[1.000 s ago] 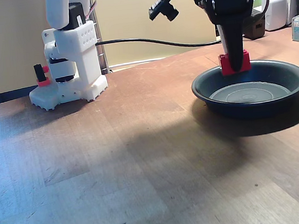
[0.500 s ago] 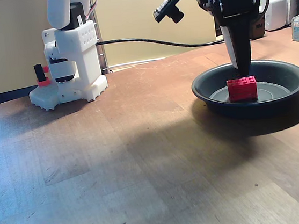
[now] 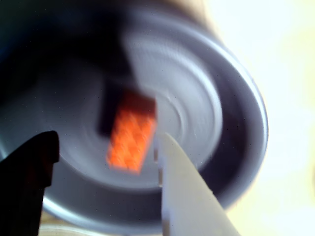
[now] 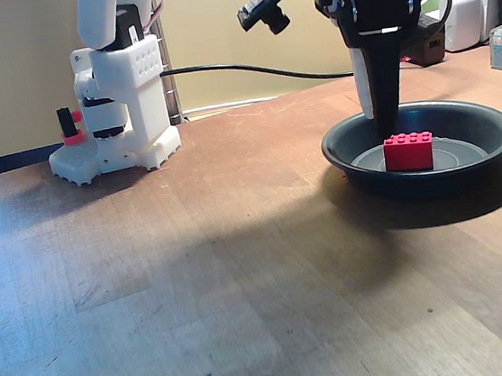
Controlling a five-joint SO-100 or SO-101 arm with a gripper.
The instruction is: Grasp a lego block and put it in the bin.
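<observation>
Fixed view shows the lego block (image 4: 408, 151) lying flat on the floor of the bin (image 4: 346, 145), studs up, with its long side facing the camera; I judge the drop made, since the block sits free inside the flared rim and nothing grips it. My gripper (image 4: 383, 123) hangs just above and a little to the left of the block, over the dish's left part, fingers pointing down. It stands there because that is where the release belongs: low enough over the flat bottom for the brick to settle without bouncing out.

Wrist view (badly blurred) looks down between my two fingers: the dark one (image 3: 29, 172) at lower left, the pale one (image 3: 187, 191) at lower right, well apart, with the block (image 3: 130, 137) in the gap below them, touched by neither. So my gripper is spread and empty. The dish rests on the wooden table (image 4: 199, 285).
</observation>
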